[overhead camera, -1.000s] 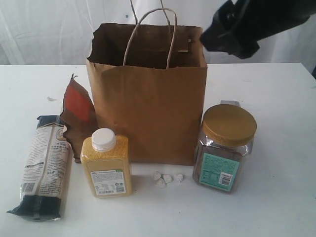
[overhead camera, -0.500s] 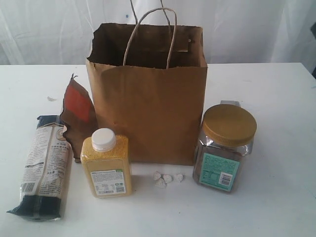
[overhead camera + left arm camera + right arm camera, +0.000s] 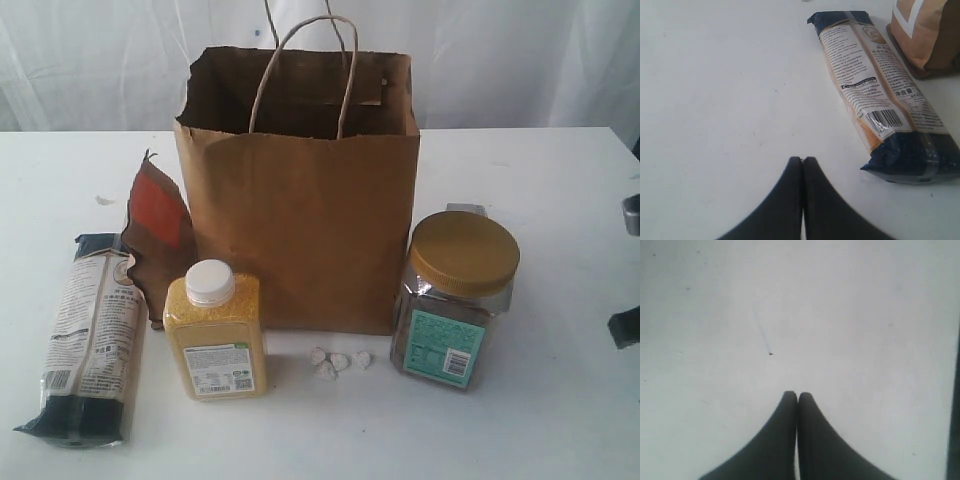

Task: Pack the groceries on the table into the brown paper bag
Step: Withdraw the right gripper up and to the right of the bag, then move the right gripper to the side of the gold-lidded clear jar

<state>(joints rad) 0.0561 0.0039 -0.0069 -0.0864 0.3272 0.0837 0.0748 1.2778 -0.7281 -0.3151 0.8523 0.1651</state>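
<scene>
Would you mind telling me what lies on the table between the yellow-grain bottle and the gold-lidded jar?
A cluster of tiny white lumps lies there on otherwise bare table, as the exterior view shows.

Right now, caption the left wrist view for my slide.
Shut jaws above the white table, noodle packet lying flat beside them.
</scene>
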